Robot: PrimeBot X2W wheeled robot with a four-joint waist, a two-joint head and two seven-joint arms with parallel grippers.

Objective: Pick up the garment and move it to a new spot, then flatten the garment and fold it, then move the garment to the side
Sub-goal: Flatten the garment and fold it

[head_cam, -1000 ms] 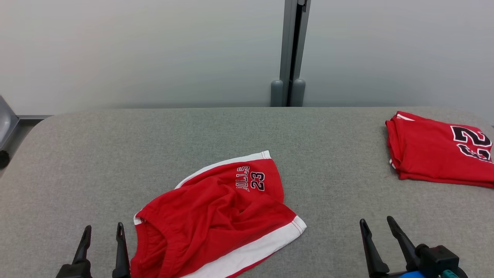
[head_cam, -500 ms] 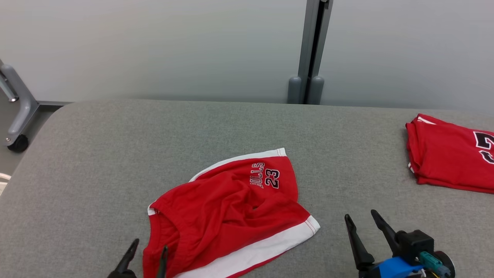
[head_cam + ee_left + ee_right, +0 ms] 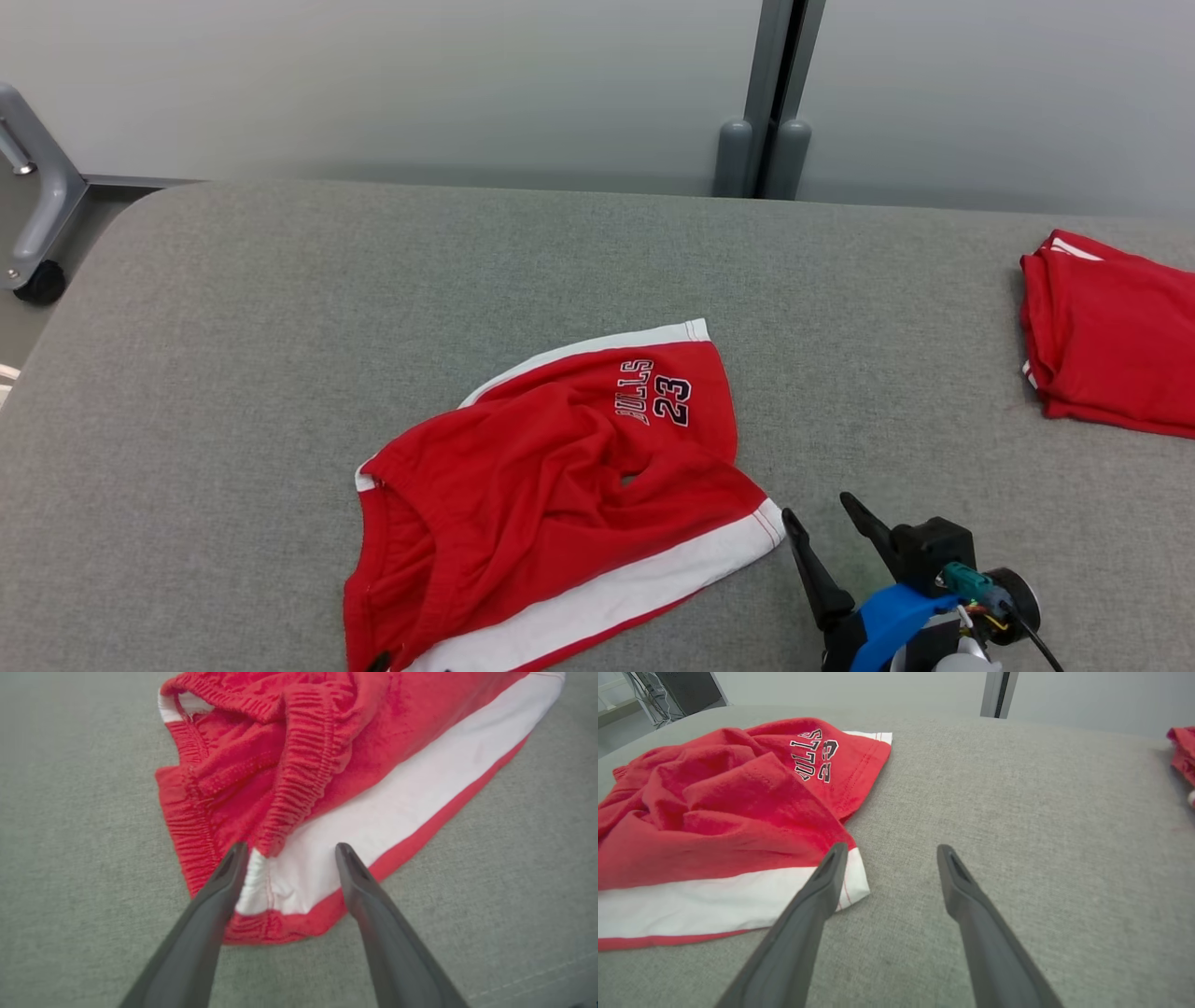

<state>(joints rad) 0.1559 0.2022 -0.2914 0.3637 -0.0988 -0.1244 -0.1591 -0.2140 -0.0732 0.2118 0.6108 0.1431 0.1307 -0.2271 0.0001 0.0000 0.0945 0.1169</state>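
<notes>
Barely begun: shorts [image 3: 551, 485] crumpled on desk [image 3: 280, 299], not yet lifted; left gripper [image 3: 292, 848] spread over waistband corner [image 3: 280, 886], right gripper [image 3: 888, 848] spread beside hem [image 3: 857, 882]

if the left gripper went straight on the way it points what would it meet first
Likely the red shorts: the left gripper, jaws open, points at their white stripe beside the elastic waistband. Its height above the cloth is unclear.

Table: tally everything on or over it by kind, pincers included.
Shorts: 1
Folded red garment: 1
Pincers: 2 (left pincer, right pincer)
Total: 4
</notes>
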